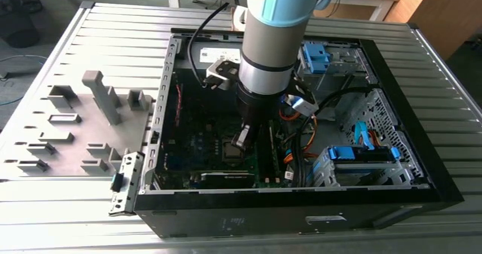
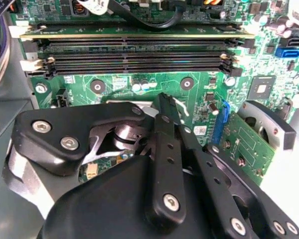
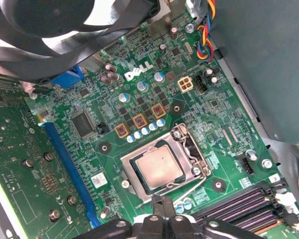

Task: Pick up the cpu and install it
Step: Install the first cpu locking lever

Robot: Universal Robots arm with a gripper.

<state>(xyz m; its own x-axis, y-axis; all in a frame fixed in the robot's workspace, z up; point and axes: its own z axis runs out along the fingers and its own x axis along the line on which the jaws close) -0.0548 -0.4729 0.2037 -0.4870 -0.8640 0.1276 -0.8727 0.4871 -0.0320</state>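
One arm hangs upright, gripper [image 1: 241, 138] seemingly just above the cpu [image 3: 160, 166].

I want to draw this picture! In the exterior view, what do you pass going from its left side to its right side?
Grey fixture blocks → the computer case's left wall → the robot arm reaching down with its pincer over the motherboard → orange cables → blue drive bay → the case's right wall.
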